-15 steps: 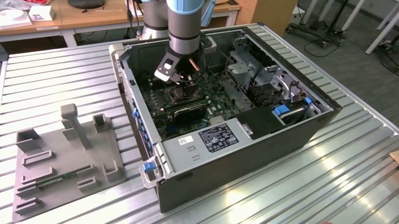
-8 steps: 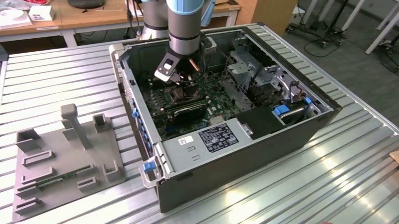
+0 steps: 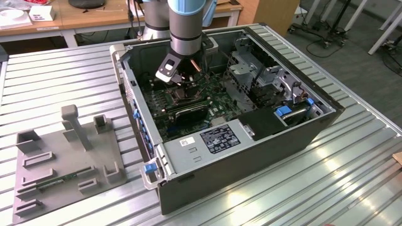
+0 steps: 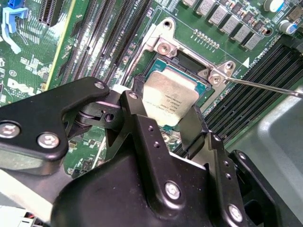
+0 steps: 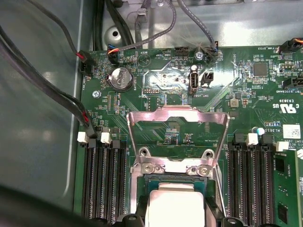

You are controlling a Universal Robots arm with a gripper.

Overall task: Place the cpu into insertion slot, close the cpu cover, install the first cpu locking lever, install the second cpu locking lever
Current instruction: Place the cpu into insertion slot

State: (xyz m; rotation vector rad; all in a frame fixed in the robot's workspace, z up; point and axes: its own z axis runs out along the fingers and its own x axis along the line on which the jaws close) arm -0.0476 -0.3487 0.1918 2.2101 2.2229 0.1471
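Second wrist view: pinching the cpu (image 4: 168, 94) edge to edge between the fingers (image 4: 142, 127) of the gripper (image 4: 165, 109), right over the slot (image 4: 187, 64), squared to its rim. Seated or just above, cannot tell. Cover (image 5: 177, 113) flipped up, well clear. Exterior view: reaching plumb down into the case (image 3: 207, 162), arm (image 3: 186, 28) vertical.
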